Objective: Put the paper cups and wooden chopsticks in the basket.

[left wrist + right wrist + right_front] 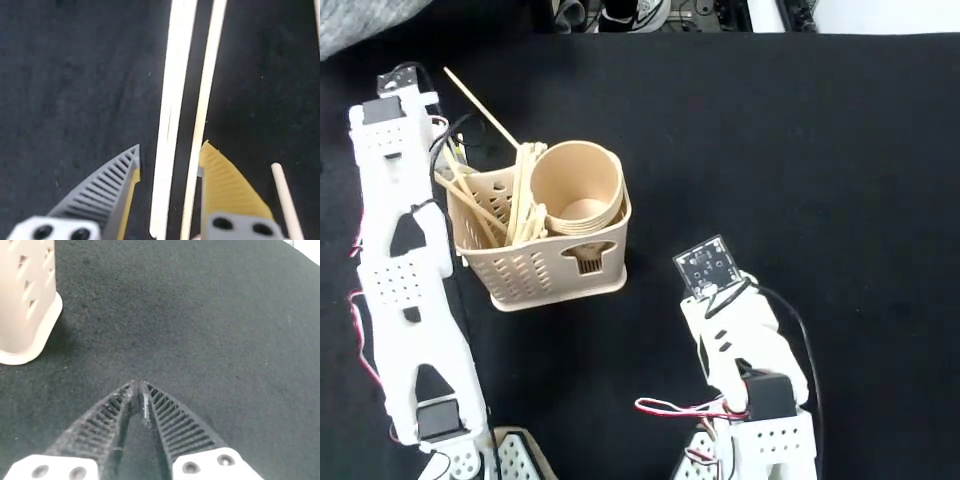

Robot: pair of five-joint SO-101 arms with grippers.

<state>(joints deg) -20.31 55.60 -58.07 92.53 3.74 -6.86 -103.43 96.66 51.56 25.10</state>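
A beige slotted basket (pixel 555 272) stands left of the table's middle. Stacked paper cups (pixel 578 185) sit upright in its right half. Several wooden chopsticks (pixel 525 195) lean in its left half, one (pixel 480 108) poking out toward the back left. My left arm (pixel 395 250) runs along the basket's left side. My left gripper (pixel 170 150) is open, and two pale chopsticks (pixel 172 115) pass between its jaws. My right gripper (pixel 139 385) is shut on nothing, low over bare black cloth to the right of the basket (pixel 25 300).
Black cloth (pixel 800 150) covers the table, with wide free room on the right and at the back. The right arm's base and wires (pixel 750 400) sit at the front edge. Shoes and clutter (pixel 650 12) lie beyond the back edge.
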